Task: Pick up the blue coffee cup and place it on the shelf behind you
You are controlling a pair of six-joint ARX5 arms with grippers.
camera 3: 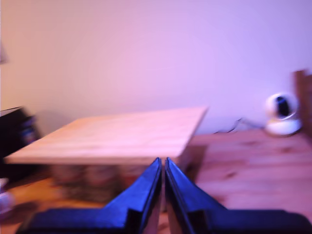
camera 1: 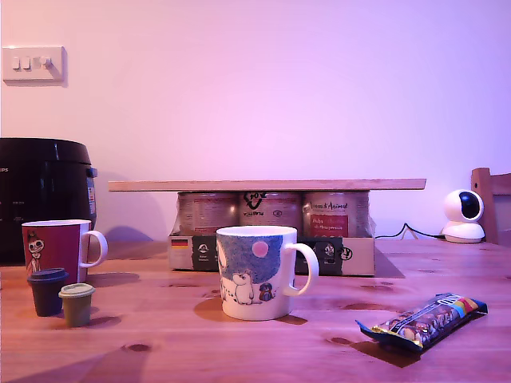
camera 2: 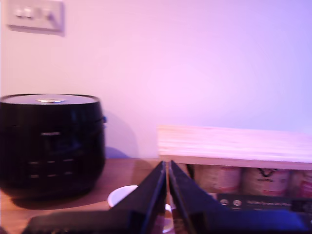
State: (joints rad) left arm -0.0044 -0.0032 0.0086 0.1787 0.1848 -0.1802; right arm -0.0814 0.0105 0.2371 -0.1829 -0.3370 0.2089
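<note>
Cup: the blue coffee cup [camera 1: 256, 272] stood upright on the table [camera 1: 319, 351], handle toward the exterior view's right, before the shelf [camera 1: 267, 185].
Tools: my first tool [camera 2: 166, 168] and second tool [camera 3: 163, 165] were clenched, empty, the cup partly seen from one.

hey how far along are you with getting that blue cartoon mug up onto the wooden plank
Nothing looks done yet. The white ceramic mug with blue cartoon artwork sits on the wooden table, in front of the cardboard tray of cans that carries the long light wood plank. Nothing is in hand: my first gripper and my second gripper are both shut on nothing. Left: grasp, lift, place on the plank.
</note>
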